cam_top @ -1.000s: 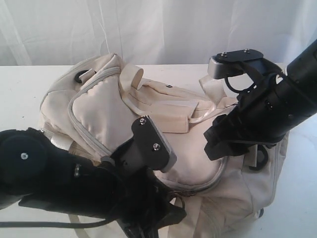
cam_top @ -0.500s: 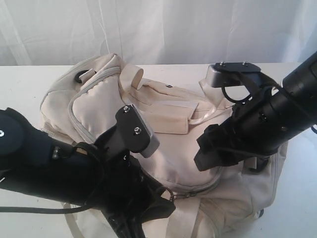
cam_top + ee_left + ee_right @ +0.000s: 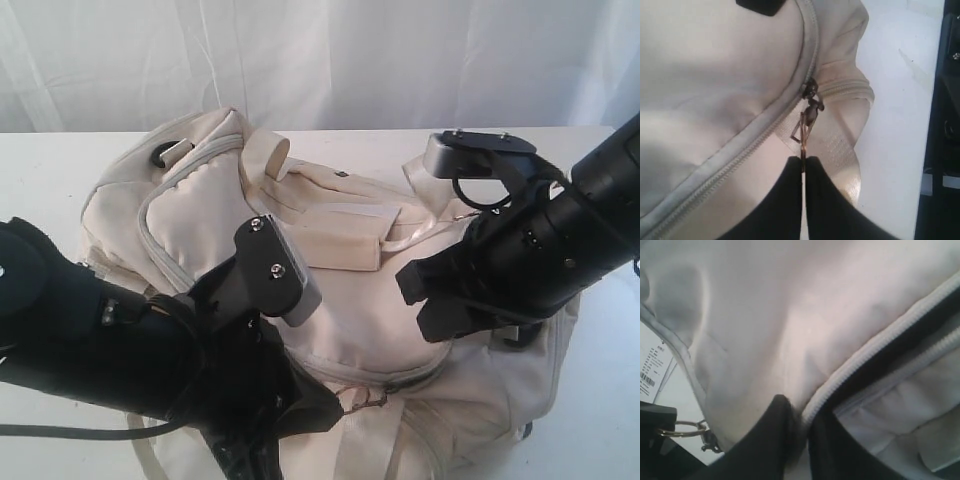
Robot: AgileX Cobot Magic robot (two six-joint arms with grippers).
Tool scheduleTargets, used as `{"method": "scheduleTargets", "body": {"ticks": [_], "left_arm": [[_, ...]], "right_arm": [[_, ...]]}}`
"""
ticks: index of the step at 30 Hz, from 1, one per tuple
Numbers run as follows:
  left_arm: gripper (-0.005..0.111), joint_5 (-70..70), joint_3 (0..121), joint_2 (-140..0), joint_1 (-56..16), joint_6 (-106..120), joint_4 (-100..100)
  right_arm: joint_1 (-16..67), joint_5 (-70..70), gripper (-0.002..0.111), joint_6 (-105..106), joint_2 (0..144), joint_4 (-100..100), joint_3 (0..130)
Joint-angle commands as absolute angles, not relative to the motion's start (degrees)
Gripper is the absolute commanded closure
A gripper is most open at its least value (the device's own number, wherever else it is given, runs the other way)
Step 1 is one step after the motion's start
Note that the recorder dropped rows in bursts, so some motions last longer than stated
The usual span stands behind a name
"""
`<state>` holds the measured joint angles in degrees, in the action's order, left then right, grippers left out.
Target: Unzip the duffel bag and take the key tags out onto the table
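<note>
Exterior view: the duffel bag (image 3: 350, 330) fills the middle of the table (image 3: 50, 160), long axis running from upper left to lower right of frame. My left gripper (image 3: 335, 405) is low at the bottom centre on the bag's near edge. My right gripper (image 3: 430, 300) is pressed on the bag right of centre. I can't read either set of jaws from here. Left wrist view: the jaws are closed tight on the ring pull (image 3: 804, 131), which stands straight out of them toward the slider (image 3: 811, 92) just above. The zipper (image 3: 740, 160) runs from the slider down to the lower left and also curves up to the top of frame. So the left arm is the one on the pull, and my read is the drag has to follow that track, not cut across it. Right wrist view: the fingers (image 3: 765, 445) are narrow, nipping the bag fabric right beside the zip teeth. To the right the zip gapes onto dark lining (image 3: 912, 337), and the ring (image 3: 687, 430) pull in my left gripper shows at lower left. The key tags aren't visible in any view, presumably inside the bag.
</note>
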<state>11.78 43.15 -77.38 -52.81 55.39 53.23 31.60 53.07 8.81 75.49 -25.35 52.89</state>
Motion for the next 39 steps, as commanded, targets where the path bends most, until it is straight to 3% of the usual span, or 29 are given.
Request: {"method": "scheduleTargets", "body": {"ticks": [1,25,39], "left_arm": [[0.107,13.02,43.29,-76.75,-52.66,54.66,53.71],[0.107,6.54,39.75,-74.55,-51.99,47.7,48.26],[0.107,18.77,39.75,-66.73,-35.36,47.01,45.06]], "right_arm": [[31.29,53.23,0.108,8.33,75.61,-23.67,52.58],[31.29,53.36,0.108,3.23,75.61,-17.5,52.58],[31.29,53.59,0.108,3.23,75.61,-17.5,52.58]]}}
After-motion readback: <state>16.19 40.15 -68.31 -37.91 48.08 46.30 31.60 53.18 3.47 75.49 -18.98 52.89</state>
